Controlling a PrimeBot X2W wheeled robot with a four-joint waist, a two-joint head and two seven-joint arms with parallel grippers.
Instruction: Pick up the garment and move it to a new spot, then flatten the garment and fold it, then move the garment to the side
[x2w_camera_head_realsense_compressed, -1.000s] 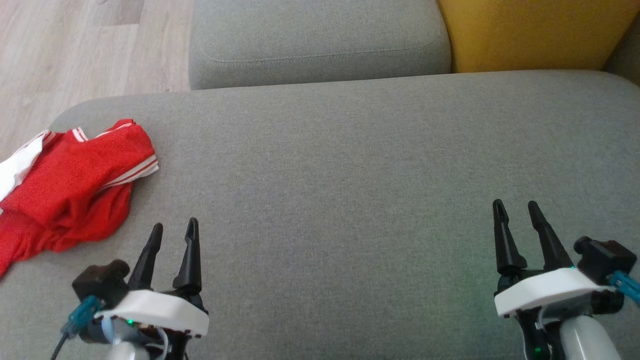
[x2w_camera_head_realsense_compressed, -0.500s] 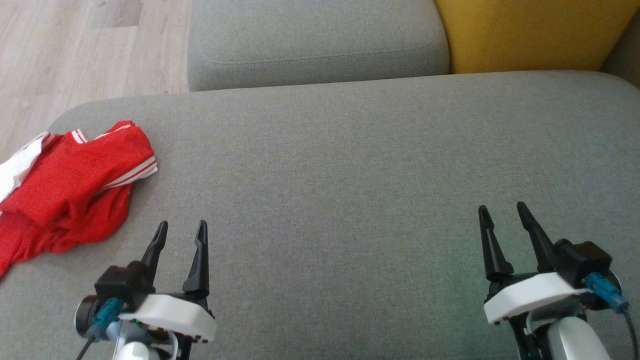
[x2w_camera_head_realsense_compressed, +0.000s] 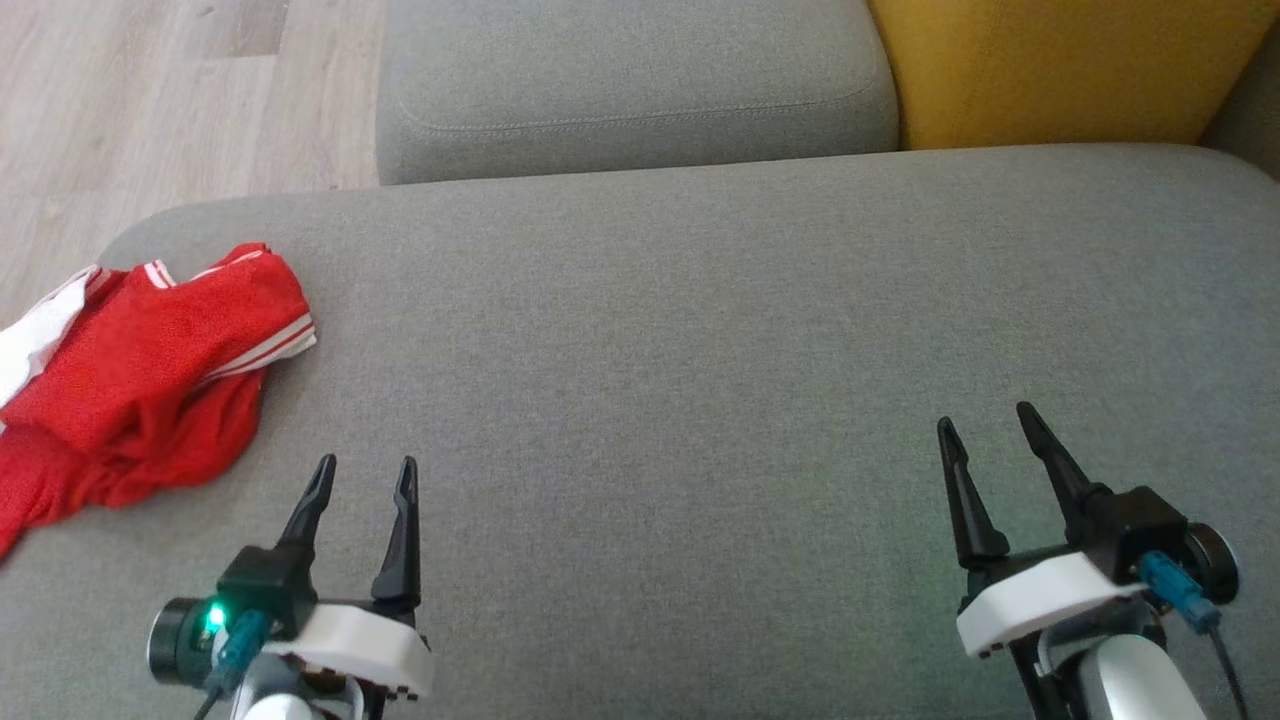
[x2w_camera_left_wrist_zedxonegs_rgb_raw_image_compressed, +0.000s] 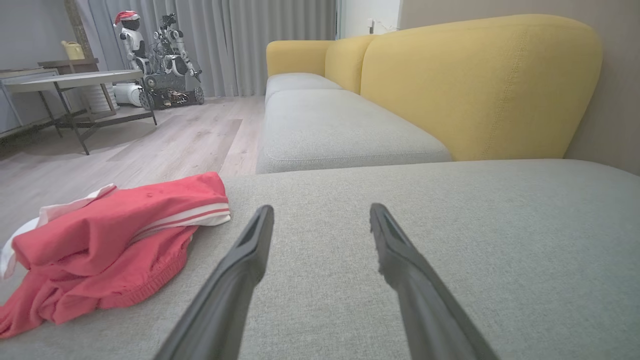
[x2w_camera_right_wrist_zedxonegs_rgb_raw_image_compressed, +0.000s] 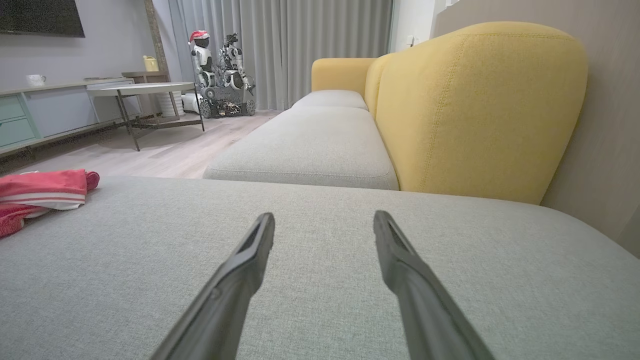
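Note:
A crumpled red garment (x2w_camera_head_realsense_compressed: 140, 380) with white stripes lies bunched at the left end of the grey sofa cushion (x2w_camera_head_realsense_compressed: 700, 340); it also lies at the left in the left wrist view (x2w_camera_left_wrist_zedxonegs_rgb_raw_image_compressed: 110, 245) and at the far left in the right wrist view (x2w_camera_right_wrist_zedxonegs_rgb_raw_image_compressed: 42, 192). My left gripper (x2w_camera_head_realsense_compressed: 365, 470) hovers open over the cushion just right of and nearer than the garment, holding nothing. My right gripper (x2w_camera_head_realsense_compressed: 985, 420) stands open far to the right, over bare cushion. Both pairs of fingers (x2w_camera_left_wrist_zedxonegs_rgb_raw_image_compressed: 240, 270) (x2w_camera_right_wrist_zedxonegs_rgb_raw_image_compressed: 240, 270) show empty gaps.
A second grey seat cushion (x2w_camera_head_realsense_compressed: 630, 90) adjoins at the back, with a yellow backrest (x2w_camera_head_realsense_compressed: 1060, 70) at the back right. Wooden floor (x2w_camera_head_realsense_compressed: 150, 100) lies beyond the cushion's left edge. A round table (x2w_camera_left_wrist_zedxonegs_rgb_raw_image_compressed: 75, 80) and a parked robot (x2w_camera_left_wrist_zedxonegs_rgb_raw_image_compressed: 165, 60) stand far across the room.
Both grippers drew a little inward and toward the near edge, the left sliding right and the right sliding left. The garment has not moved.

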